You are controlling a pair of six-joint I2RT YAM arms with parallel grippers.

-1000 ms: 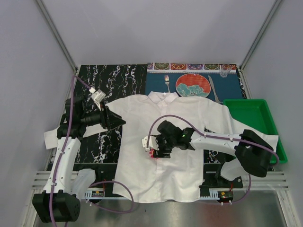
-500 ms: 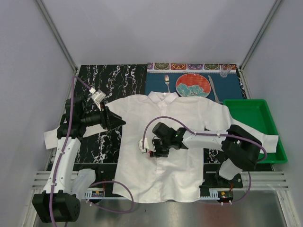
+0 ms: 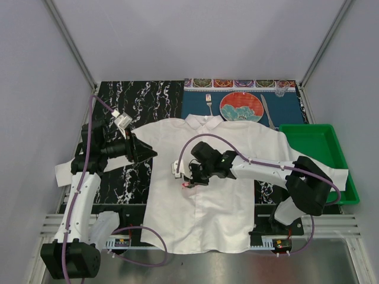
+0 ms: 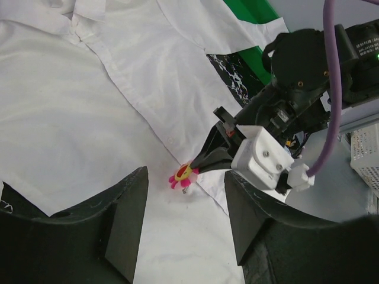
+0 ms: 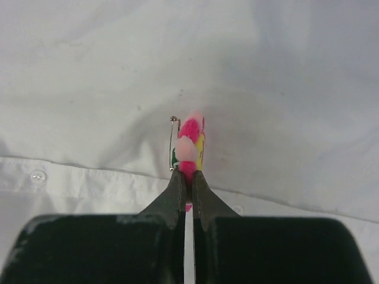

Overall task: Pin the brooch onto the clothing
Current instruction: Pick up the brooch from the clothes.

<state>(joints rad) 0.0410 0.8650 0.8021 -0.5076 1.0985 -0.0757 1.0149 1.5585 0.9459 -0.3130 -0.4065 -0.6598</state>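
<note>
Pink brooch (image 4: 183,176), clamped in the right gripper (image 5: 188,176), has been shifted slightly farther along the shirt (image 3: 201,213) front; pinning not begun. Left gripper (image 3: 149,152) is held open.

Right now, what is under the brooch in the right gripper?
Only the white shirt, near its button placket, lies under the brooch; the cloth covers whatever is beneath it.

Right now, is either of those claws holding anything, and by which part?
The right gripper pinches the brooch edge-on, by the petals at one edge. The left gripper is open, holding nothing.
</note>
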